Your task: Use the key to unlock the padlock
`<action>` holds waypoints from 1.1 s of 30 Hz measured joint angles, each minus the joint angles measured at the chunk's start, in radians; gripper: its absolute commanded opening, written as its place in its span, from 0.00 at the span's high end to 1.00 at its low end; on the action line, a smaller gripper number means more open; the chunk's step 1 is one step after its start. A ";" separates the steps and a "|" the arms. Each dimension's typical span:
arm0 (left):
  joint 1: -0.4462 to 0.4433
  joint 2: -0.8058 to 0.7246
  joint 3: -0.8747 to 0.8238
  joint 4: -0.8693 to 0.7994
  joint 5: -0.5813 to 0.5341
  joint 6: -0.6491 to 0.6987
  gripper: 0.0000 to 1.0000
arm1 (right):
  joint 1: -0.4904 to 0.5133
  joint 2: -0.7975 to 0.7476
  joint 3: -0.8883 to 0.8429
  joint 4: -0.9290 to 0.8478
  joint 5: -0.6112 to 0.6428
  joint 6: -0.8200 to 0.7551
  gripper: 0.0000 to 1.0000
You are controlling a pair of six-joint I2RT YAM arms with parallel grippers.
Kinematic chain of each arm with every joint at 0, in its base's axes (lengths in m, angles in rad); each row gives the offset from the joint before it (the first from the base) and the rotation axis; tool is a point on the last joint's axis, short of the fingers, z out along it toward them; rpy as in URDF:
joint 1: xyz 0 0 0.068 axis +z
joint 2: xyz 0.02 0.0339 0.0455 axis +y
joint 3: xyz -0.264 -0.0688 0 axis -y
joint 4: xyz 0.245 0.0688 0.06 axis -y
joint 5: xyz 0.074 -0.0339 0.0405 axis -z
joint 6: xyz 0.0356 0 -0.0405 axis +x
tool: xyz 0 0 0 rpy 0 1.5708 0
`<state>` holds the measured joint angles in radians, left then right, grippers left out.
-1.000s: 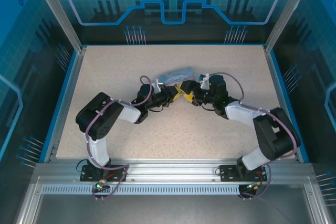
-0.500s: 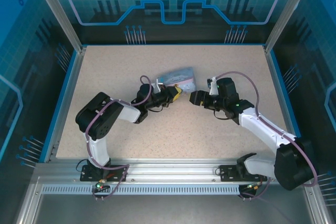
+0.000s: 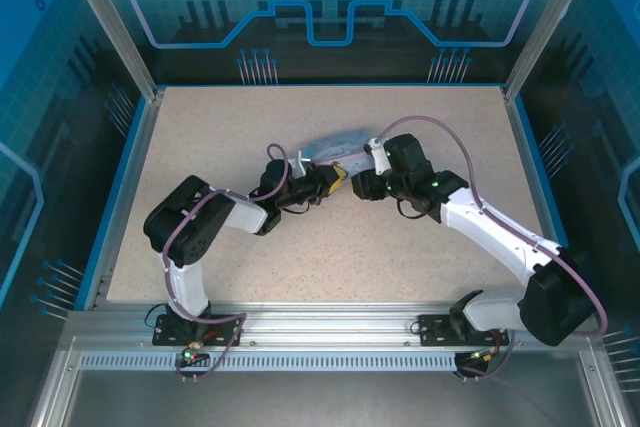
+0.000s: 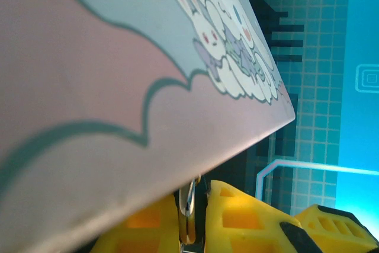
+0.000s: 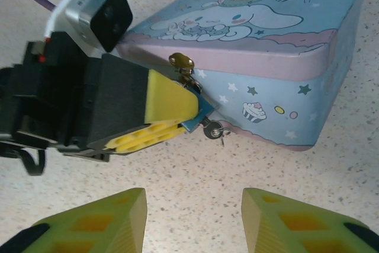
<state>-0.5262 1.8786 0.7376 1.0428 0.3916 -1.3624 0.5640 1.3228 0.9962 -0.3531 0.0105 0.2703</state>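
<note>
Left jaws are pinched together on a thin silvery sliver of metal right at the front edge of the tin (image 4: 118,57). In the left wrist view it sits squeezed between the yellow fingers (image 4: 237,217). From the right wrist view I read that as the padlock (image 5: 208,127). It hangs off the brass hasp (image 5: 180,60) on the tin's front face, just below the lid seam, and touches the left fingertip. A tiny prong pokes out beneath it, maybe the key (image 5: 222,139) already seated, but it's too small to call.

The left arm hasn't budged in the last second, but the right one has. A second ago its jaws were nose to nose with the left ones in front of the tin (image 3: 345,139). Half a second ago it had backed off toward the tin's right side, and now it has swung back in from the tin's right end.

My guess is it let go, re-aimed and is lining up another go at the key end. So the turn isn't done, and nothing shows the shackle popped.

Right jaws are wide apart and empty, with the yellow fingers (image 5: 112,223) well above the worktop (image 3: 300,247) in front of the tin. The padlock sits ahead of the gap, roughly in line with it, beyond the tips and not between them yet.
</note>
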 measured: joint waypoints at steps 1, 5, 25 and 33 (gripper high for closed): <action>0.000 0.000 0.000 0.000 0.000 0.000 1.00 | 0.006 0.013 0.005 -0.006 0.013 -0.017 0.58; 0.001 0.000 0.000 -0.002 0.005 0.000 1.00 | 0.032 0.063 0.029 -0.023 0.043 -0.076 0.62; 0.001 0.000 0.000 -0.021 0.019 0.000 1.00 | 0.125 0.203 0.089 -0.042 0.249 -0.279 0.62; 0.001 0.000 0.004 -0.026 0.019 0.000 1.00 | 0.125 0.241 0.090 -0.035 0.270 -0.294 0.63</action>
<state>-0.5251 1.8786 0.7414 1.0164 0.4107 -1.3624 0.6891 1.5635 1.0863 -0.3878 0.2810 -0.0238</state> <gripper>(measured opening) 0.116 0.377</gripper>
